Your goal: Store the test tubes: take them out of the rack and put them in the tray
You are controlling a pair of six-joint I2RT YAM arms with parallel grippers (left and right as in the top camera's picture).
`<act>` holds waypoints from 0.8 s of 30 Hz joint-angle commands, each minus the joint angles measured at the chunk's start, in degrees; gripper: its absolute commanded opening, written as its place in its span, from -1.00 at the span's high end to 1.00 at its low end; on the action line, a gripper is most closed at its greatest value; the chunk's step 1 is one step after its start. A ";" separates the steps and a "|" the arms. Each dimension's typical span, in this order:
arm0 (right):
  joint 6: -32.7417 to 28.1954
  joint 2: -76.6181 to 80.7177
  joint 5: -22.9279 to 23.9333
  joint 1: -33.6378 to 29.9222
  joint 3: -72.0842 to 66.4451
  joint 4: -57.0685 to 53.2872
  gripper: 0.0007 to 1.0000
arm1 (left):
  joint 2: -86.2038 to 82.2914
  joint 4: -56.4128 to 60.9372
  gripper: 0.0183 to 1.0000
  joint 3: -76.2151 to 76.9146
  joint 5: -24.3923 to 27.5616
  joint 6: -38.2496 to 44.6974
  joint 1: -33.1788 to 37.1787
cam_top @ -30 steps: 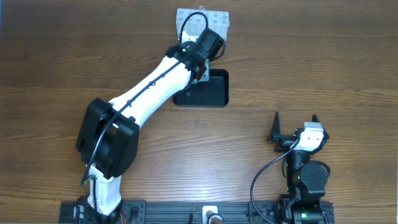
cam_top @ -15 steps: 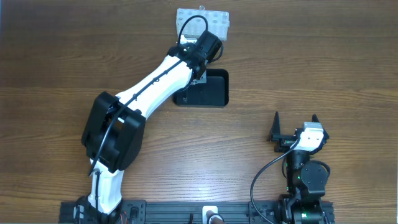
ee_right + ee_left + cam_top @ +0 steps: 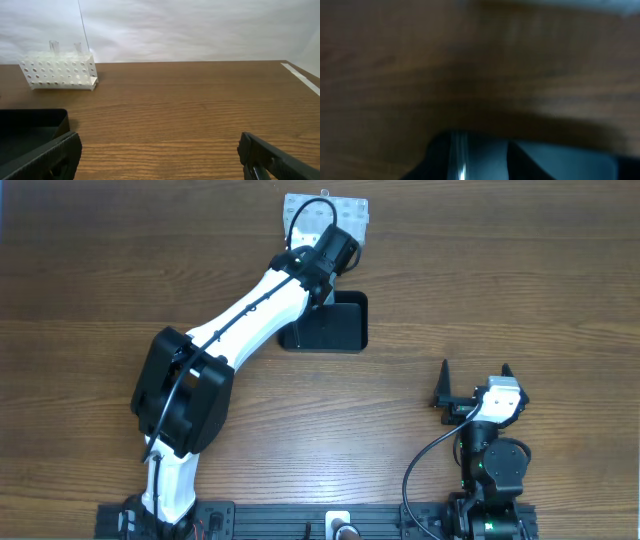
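Note:
The white perforated rack [image 3: 330, 212] stands at the table's far edge. In the right wrist view the rack [image 3: 60, 72] holds two clear test tubes [image 3: 54, 47] upright. The black tray [image 3: 338, 325] lies just in front of it. My left gripper [image 3: 322, 258] is at the tray's far left corner, close to the rack; the wrist hides its tip from above. In the left wrist view a dark tray-like shape [image 3: 560, 160] sits very close, with a pale glassy streak [image 3: 460, 155] that may be a tube. My right gripper [image 3: 475, 375] rests open near its base, holding nothing.
Bare brown wood surrounds the tray and the rack. A strip of pale tape [image 3: 300, 75] lies on the table at the right in the right wrist view. A white backdrop rises behind the rack.
The left arm's elbow has swung slightly forward and right while its gripper stayed near the tray's far left corner. The right arm has not moved.

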 commanded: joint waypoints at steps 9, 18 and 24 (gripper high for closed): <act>0.17 -0.37 -0.42 -0.44 -0.52 0.02 -0.98 | -5.40 21.55 -0.07 6.58 3.67 20.74 6.93; 0.17 -0.37 -0.44 -0.44 -0.52 0.02 -0.99 | 0.33 30.69 -0.08 6.58 22.05 32.70 14.14; 0.17 -0.37 -0.42 -0.44 -0.52 0.02 -0.99 | 4.26 34.71 -0.08 6.58 31.41 36.83 16.13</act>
